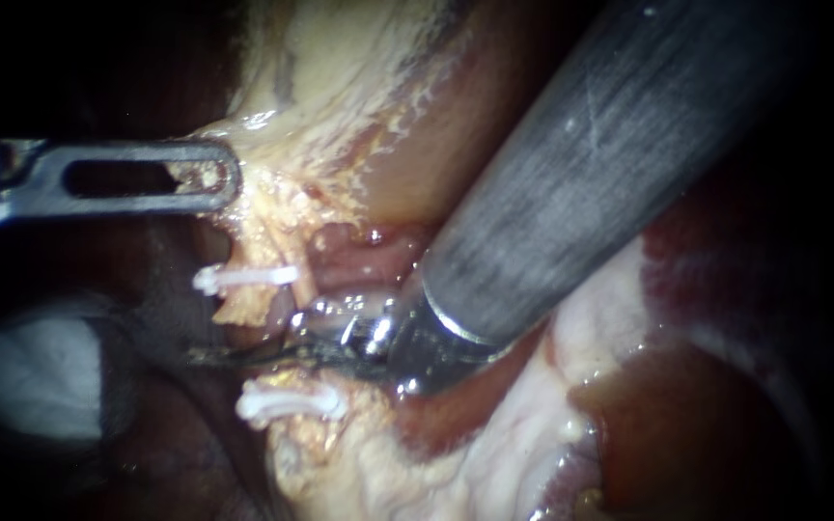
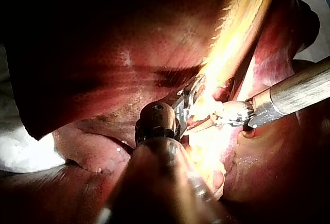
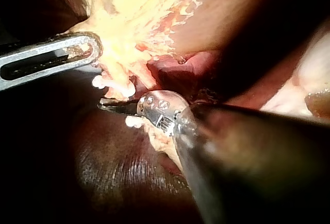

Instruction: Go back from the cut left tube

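1. Right instrument. Its dark shaft enters from the upper right of the endoscope view and is the nearest object, covering much of the field. Beyond the shaft come a bright metal wrist and two thin dark blades. The blades lie together as a single narrow line. No gap shows between them in the endoscope or right wrist views, and nothing is seen gripped.

2. Clips. The blades lie between two white clips, apart from both. The upper clip lies crosswise above them. The lower clip lies crosswise just below them.

3. Left tube. It runs from one clip towards the other, at the left edge of the lit tissue. Its upper stump is yellowish and ends ragged just under the upper clip. The blades occupy the space between that stump and the lower clip. Whether any strand still bridges that space cannot be told.

4. Left instrument. It enters level from the left, above and beyond the clips and well apart from the blades. It shows one long slotted jaw face-on. The tip is closed on yellow fatty tissue, which fills the end of the slot. The left wrist view shows the jaws buried in the same tissue.

5. Liver. Dark red and glossy, it lies behind and around the lit yellow tissue in the left wrist view.
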You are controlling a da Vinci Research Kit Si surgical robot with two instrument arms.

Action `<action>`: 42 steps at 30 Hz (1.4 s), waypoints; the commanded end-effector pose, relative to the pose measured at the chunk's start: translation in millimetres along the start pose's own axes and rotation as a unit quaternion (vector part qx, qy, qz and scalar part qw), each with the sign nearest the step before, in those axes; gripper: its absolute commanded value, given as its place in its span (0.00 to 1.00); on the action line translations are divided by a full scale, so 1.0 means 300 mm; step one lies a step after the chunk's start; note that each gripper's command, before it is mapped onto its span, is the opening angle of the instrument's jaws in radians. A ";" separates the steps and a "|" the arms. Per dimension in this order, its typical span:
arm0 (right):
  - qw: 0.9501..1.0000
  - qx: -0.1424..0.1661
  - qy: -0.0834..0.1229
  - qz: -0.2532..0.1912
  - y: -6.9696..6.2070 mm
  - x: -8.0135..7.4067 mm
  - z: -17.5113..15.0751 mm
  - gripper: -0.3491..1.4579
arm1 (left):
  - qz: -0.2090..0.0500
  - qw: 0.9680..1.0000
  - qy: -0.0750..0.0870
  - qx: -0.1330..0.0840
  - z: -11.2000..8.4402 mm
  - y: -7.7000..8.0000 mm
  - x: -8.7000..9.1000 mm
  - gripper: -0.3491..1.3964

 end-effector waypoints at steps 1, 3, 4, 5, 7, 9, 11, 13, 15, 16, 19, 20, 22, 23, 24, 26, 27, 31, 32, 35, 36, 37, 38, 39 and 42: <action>1.000 0.000 0.001 0.000 -0.0002 0.0000 0.000 0.00 | 0.000 1.000 0.000 0.000 -0.0001 -0.0001 0.0000 0.00; 1.000 0.006 0.005 0.002 -0.0004 -0.0001 0.000 0.00 | 0.000 1.000 0.000 0.000 0.0000 -0.0001 0.0000 0.00; 1.000 0.009 0.007 0.005 -0.0005 -0.0001 0.000 0.00 | 0.000 1.000 0.000 0.000 0.0000 -0.0001 0.0000 0.00; 1.000 0.013 0.009 0.005 -0.0006 -0.0002 0.000 0.00 | 0.000 1.000 0.000 0.000 0.0000 -0.0001 0.0000 0.00; 1.000 0.017 0.018 0.004 -0.0008 -0.0001 0.000 0.00 | 0.000 1.000 0.000 0.000 0.0000 -0.0001 0.0000 0.00; 1.000 0.018 0.022 0.004 -0.0010 0.0000 0.000 0.18 | 0.000 1.000 0.000 0.000 0.0000 -0.0001 -0.0001 0.00; 0.999 0.019 0.026 0.004 -0.0011 0.0001 0.000 0.40 | 0.000 1.000 0.000 0.000 0.0000 -0.0001 -0.0001 0.00; 0.999 0.020 0.031 0.004 -0.0010 0.0003 0.001 0.56 | 0.000 1.000 0.000 0.000 0.0000 -0.0001 -0.0001 0.00; 0.999 0.020 0.034 0.004 -0.0010 0.0004 0.001 0.59 | 0.000 1.000 0.000 0.000 0.0000 -0.0001 -0.0001 0.00; 0.999 0.020 0.034 0.004 -0.0010 0.0004 0.001 0.60 | 0.000 1.000 0.000 0.000 0.0000 -0.0001 -0.0001 0.00; 0.999 0.020 0.035 0.004 -0.0011 0.0005 0.001 0.63 | 0.000 1.000 0.000 0.000 -0.0001 0.0000 -0.0001 0.00; 0.999 0.021 0.035 0.004 -0.0012 0.0005 0.001 0.63 | 0.000 1.000 0.000 0.000 -0.0001 0.0000 -0.0001 0.00; 0.999 0.021 0.037 0.004 -0.0013 0.0006 0.001 0.64 | 0.000 1.000 0.000 0.000 -0.0001 0.0000 -0.0001 0.00; 0.999 0.021 0.037 0.004 -0.0014 0.0006 0.001 0.64 | 0.000 1.000 0.000 0.000 -0.0001 0.0000 -0.0001 0.00; 0.999 0.021 0.037 0.004 -0.0015 0.0006 0.001 0.64 | 0.000 1.000 0.000 0.000 -0.0001 0.0000 -0.0001 0.00; 0.999 0.021 0.037 0.004 -0.0017 0.0005 0.001 0.64 | 0.000 1.000 0.000 0.000 -0.0001 0.0000 -0.0001 0.00; 0.999 0.022 0.036 0.004 -0.0019 0.0005 0.000 0.64 | 0.000 1.000 0.000 0.000 -0.0002 0.0000 -0.0001 0.00; 0.999 0.024 0.036 -0.001 -0.0039 -0.0003 -0.001 0.67 | 0.000 1.000 0.000 0.000 -0.0004 0.0001 -0.0001 0.00; 0.999 0.026 0.035 -0.010 -0.0050 -0.0007 -0.002 0.71 | 0.000 1.000 0.000 0.000 -0.0004 0.0002 -0.0001 0.00; 0.999 0.029 0.033 -0.030 -0.0078 -0.0018 -0.006 0.79 | 0.000 1.000 0.001 0.000 -0.0005 0.0002 -0.0002 0.00; 0.998 0.030 0.032 -0.039 -0.0085 -0.0021 -0.007 0.82 | 0.000 1.000 0.001 0.000 -0.0005 0.0003 -0.0002 0.00; 0.998 0.031 0.032 -0.049 -0.0093 -0.0026 -0.008 0.85 | 0.000 1.000 0.001 0.000 -0.0005 0.0003 -0.0002 0.00; 0.997 0.032 0.031 -0.061 -0.0103 -0.0033 -0.009 0.87 | 0.000 1.000 0.001 0.000 -0.0005 0.0003 -0.0002 0.00; 0.997 0.033 0.030 -0.068 -0.0110 -0.0038 -0.010 0.89 | 0.000 1.000 0.001 0.000 -0.0005 0.0003 -0.0002 0.00; 0.995 0.037 0.029 -0.093 -0.0134 -0.0060 -0.014 0.93 | 0.000 1.000 0.001 0.000 -0.0006 0.0004 -0.0002 0.00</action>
